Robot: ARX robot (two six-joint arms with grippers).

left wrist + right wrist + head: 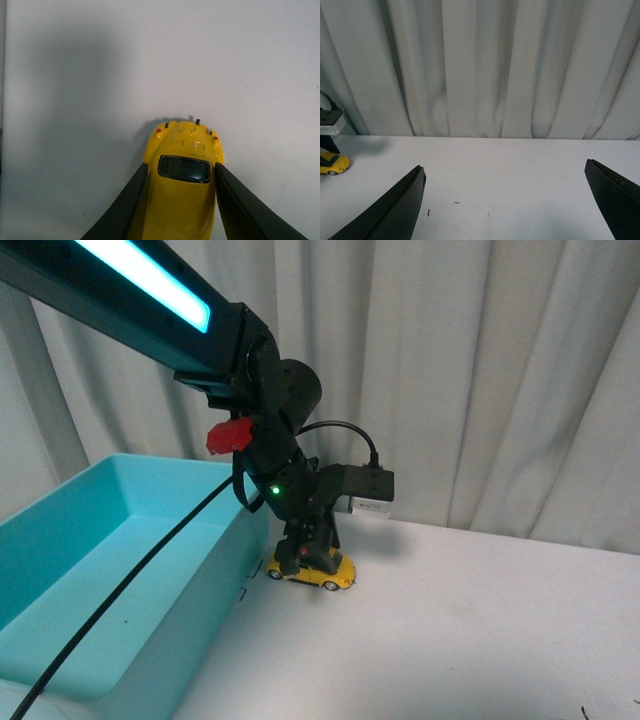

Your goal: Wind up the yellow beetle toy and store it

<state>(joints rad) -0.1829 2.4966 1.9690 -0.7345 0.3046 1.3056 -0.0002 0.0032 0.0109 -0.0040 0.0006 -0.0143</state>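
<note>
The left tool (181, 169) clamps the flanks of the yellow beetle toy (182, 200), wheels on the desk (480, 640), likely for lifting; the right tool (504, 165) gapes empty.

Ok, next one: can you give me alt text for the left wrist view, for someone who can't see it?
A yellow beetle toy seen from above, held by the left gripper, whose black fingers sit one against each side of its body. The car rests on a plain white table with nothing else in view.
</note>
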